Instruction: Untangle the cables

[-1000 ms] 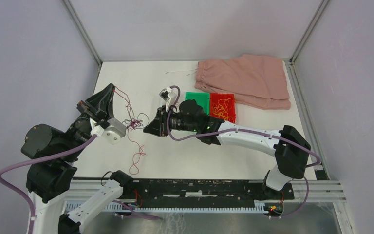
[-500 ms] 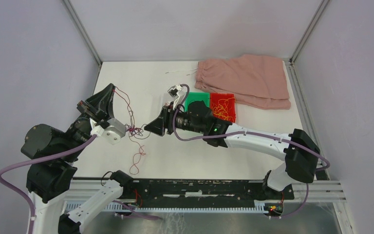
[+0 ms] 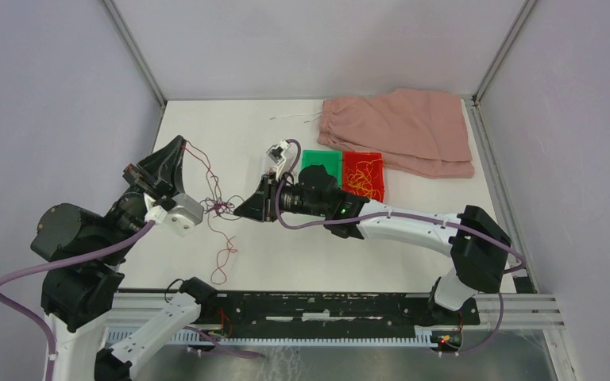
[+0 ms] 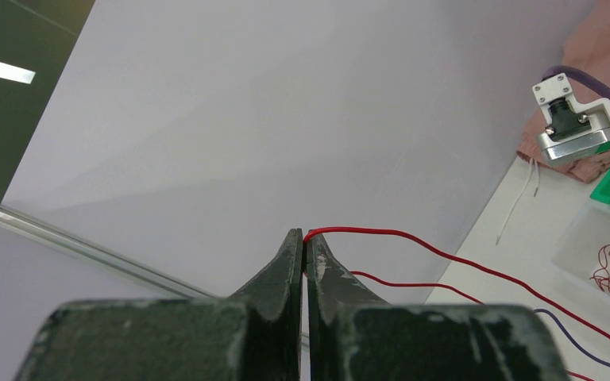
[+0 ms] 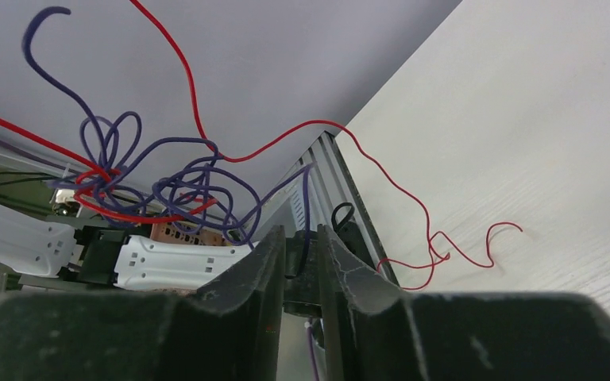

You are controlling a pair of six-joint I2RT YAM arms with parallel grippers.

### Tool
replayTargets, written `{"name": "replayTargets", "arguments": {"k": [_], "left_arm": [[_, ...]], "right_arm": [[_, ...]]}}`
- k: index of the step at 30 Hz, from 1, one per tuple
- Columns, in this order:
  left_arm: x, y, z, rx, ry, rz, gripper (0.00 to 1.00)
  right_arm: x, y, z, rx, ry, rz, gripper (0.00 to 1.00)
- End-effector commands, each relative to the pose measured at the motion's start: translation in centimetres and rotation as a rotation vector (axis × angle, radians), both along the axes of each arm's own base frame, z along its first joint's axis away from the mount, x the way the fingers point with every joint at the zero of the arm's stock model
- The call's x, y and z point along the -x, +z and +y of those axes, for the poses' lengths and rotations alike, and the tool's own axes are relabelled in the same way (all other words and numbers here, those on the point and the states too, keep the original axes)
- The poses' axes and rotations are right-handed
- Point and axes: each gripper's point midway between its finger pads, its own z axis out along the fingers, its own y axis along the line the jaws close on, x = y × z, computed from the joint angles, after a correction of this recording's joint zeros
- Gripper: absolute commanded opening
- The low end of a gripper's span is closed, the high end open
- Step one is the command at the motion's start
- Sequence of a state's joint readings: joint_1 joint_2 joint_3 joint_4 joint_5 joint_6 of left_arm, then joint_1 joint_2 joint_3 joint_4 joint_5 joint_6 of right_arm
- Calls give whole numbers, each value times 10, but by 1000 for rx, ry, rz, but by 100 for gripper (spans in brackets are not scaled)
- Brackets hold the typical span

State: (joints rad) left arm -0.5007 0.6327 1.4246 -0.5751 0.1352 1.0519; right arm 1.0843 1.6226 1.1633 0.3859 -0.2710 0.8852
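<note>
The cables are a small knot [image 3: 221, 206] of red and dark purple strands hanging between my two grippers, above the white table [image 3: 286, 246]. My left gripper [image 3: 183, 143] [image 4: 305, 236] is raised at the left, shut on a red cable [image 4: 413, 238] that runs down to the knot. Just right of the knot, my right gripper [image 3: 237, 213] [image 5: 300, 232] has its jaws apart. A purple strand [image 5: 306, 198] passes loosely through that gap. The right wrist view shows the knot [image 5: 143, 182] up close. A red tail [image 3: 222, 258] [image 5: 437, 246] trails onto the table.
A pink cloth [image 3: 401, 127] with a white drawstring [image 3: 294, 119] lies at the back right. A green tray [image 3: 322, 165] and a red tray [image 3: 363, 175] holding yellow-orange strands sit beside my right forearm. A black rail [image 3: 326, 305] lines the near edge.
My right arm swung slightly right and came back, and its jaws widened, then narrowed. The knot dipped and rose a little. The left gripper kept its hold.
</note>
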Motion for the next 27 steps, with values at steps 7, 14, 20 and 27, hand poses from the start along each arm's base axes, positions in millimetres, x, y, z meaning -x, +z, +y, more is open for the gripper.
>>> {"name": "replayTargets", "arguments": {"k": [7, 14, 20, 27], "left_arm": [[10, 14, 5, 34, -2, -35, 4], [7, 18, 13, 6, 49, -66, 3], [-3, 40, 35, 19, 197, -148, 3], [-9, 58, 52, 21, 306, -206, 3]], "right_arm": [[-16, 36, -18, -16, -100, -110, 0], [-55, -32, -105, 346, -361, -232, 0], [-71, -69, -211, 545, -622, -250, 0], [-65, -74, -269, 586, -726, -239, 0]]}}
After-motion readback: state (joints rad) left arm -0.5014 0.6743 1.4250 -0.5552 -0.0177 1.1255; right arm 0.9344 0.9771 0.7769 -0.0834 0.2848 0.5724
